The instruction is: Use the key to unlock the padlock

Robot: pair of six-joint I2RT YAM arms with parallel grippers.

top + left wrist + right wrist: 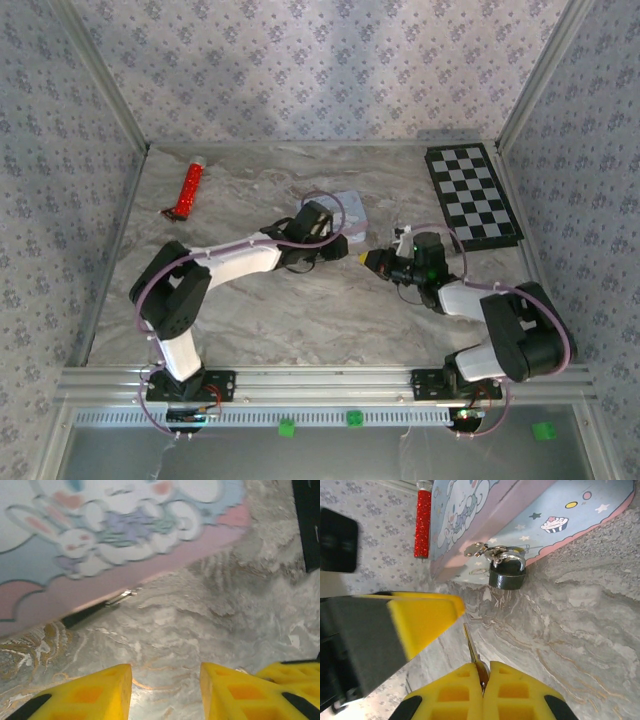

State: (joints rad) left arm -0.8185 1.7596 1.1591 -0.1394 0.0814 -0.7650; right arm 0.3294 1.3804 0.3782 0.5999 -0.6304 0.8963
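The dark padlock (507,575) hangs by its silvery shackle from the clasp of the pastel cartoon tin (530,510), resting on the marble table. My right gripper (486,666) is shut on the key (471,645), whose thin blade sticks out forward, short of the padlock. In the top view the right gripper (378,262) sits just right of the tin (351,209). My left gripper (166,672) is open with nothing between its yellow fingers (102,692), low over the table beside the tin's pink edge (100,587). One left finger (422,617) hangs close by the key's left.
A red glitter tube (189,190) lies at the back left, well to the left of the tin (423,522). A checkerboard (472,195) lies at the back right. Patterned walls and metal rails close in the table (300,310). The two grippers are close together.
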